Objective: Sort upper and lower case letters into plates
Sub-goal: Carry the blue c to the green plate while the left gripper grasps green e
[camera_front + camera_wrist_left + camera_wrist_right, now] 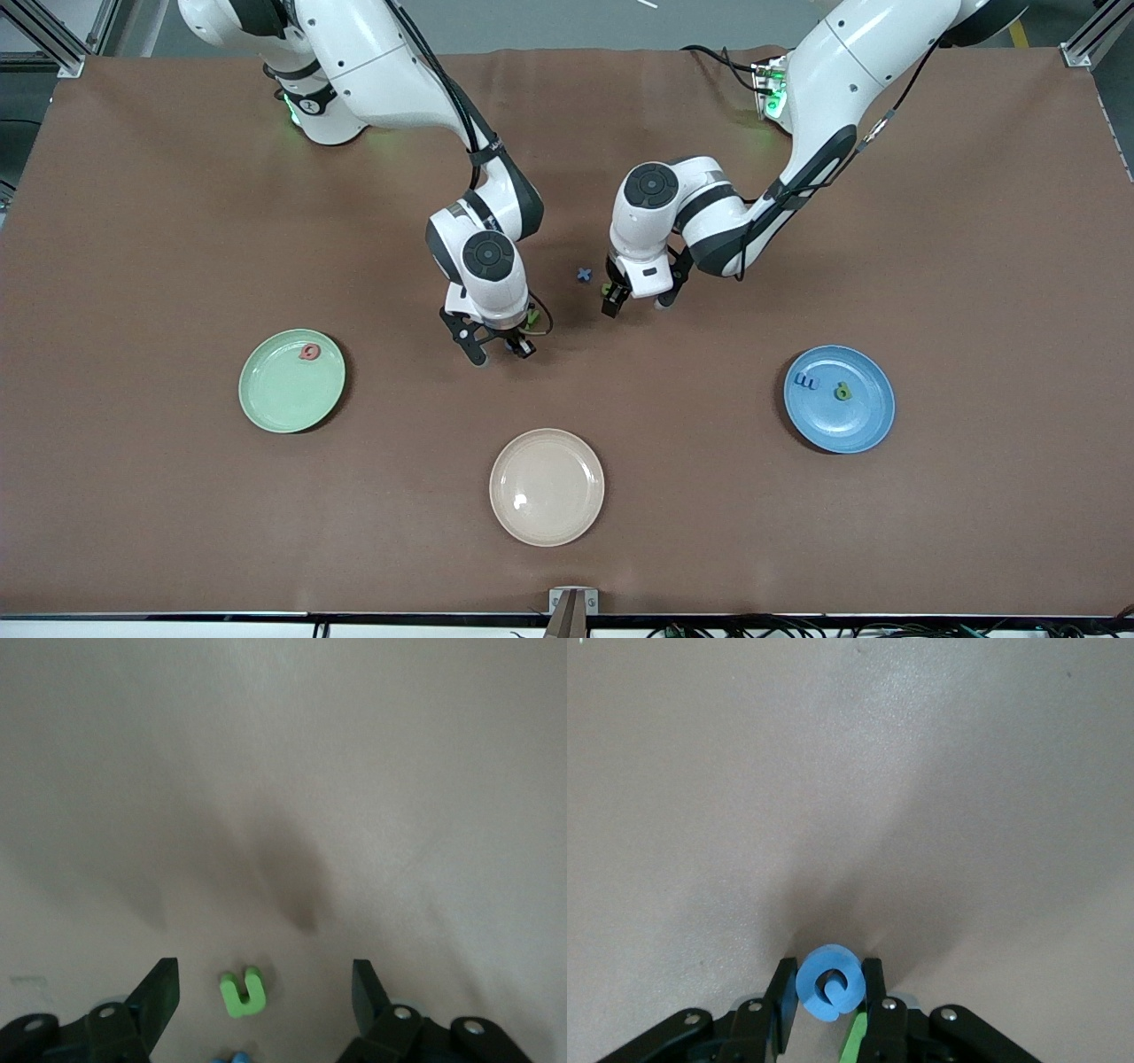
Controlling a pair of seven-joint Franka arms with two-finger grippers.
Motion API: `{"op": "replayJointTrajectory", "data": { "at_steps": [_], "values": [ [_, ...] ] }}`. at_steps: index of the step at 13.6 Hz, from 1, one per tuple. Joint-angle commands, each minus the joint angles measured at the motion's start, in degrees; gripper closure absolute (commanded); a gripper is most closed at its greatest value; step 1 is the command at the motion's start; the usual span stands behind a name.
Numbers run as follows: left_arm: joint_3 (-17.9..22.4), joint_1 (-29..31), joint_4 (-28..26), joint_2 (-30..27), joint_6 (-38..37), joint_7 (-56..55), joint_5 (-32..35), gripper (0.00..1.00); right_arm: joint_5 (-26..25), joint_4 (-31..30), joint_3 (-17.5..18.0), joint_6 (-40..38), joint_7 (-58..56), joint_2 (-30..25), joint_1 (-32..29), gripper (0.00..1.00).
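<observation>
My right gripper (829, 966) is shut on a round blue letter (828, 992) low over the cloth; in the front view this gripper (501, 350) is near the table's middle. A green letter (855, 1041) lies beside one of its fingers. My left gripper (265, 967) is open and stands astride a green u-shaped letter (244, 992) lying flat on the cloth; in the front view this gripper (636, 304) hangs low beside a small blue letter (583, 275). The mint green plate (291, 403) holds a reddish letter (309, 353). The blue plate (846, 425) holds a blue letter (806, 382) and a green letter (842, 391).
A cream-beige plate (547, 486) with nothing on it lies nearest the front camera, between the two other plates. The two arms' hands are close together over the middle of the brown cloth (177, 266).
</observation>
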Motion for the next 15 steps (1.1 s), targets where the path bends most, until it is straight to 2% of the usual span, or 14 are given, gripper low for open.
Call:
{"op": "replayJointTrajectory", "data": {
  "at_steps": [1,3,5,7,11,15],
  "values": [
    [0.8,-2.3,0.7,1.2,1.6,-4.2,1.2,0.15,-1.2,0.7,0.2,0.0,0.3,1.1,-1.2,0.99],
    [1.0,-2.7,0.4,1.7,1.5,-4.6,1.3,0.17,-1.1,0.5,0.2,-1.9,-4.0,-0.2,-3.5,1.0],
    [1.3,-3.0,0.7,2.7,1.6,-4.9,1.3,0.21,-1.0,0.4,0.2,-7.9,-10.9,-3.9,-8.0,1.0],
    [2.3,-4.0,0.8,2.8,1.7,-4.9,1.3,0.23,-0.9,-2.0,0.2,-10.2,-18.8,-7.8,-12.1,1.0],
    [3.3,-5.3,2.4,4.1,1.7,-4.9,1.3,0.32,-0.7,-9.5,0.3,-10.4,-41.8,-15.3,-24.2,1.0],
    [3.3,-6.0,3.7,5.3,1.7,-4.7,1.3,0.43,-0.4,-12.7,0.4,-9.6,-62.1,-16.2,-35.8,0.99]
  ]
}}
